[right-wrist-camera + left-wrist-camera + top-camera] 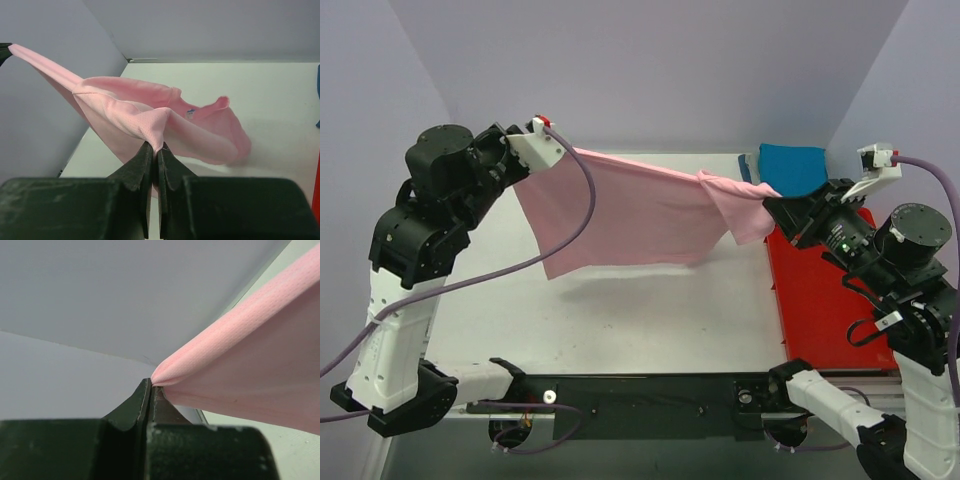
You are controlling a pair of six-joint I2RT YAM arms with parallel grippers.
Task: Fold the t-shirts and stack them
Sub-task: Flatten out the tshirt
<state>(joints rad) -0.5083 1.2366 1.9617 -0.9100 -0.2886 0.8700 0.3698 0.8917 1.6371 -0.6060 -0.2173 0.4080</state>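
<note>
Fabric of pink t-shirt (pixel 620 215) pinched in closed left tool (pixel 151 385), right tool (pixel 156 148).

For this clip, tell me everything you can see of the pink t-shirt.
The plain light pink t-shirt, of soft knit fabric, hangs in the air, stretched along its top edge between both grippers. The left gripper is shut on one corner, and the right gripper is shut on a bunched fold at the other end. The body drapes above the white table; whether the hem touches it cannot be told. One sleeve flops beside the right gripper. The neck opening faces the right wrist camera.
</note>
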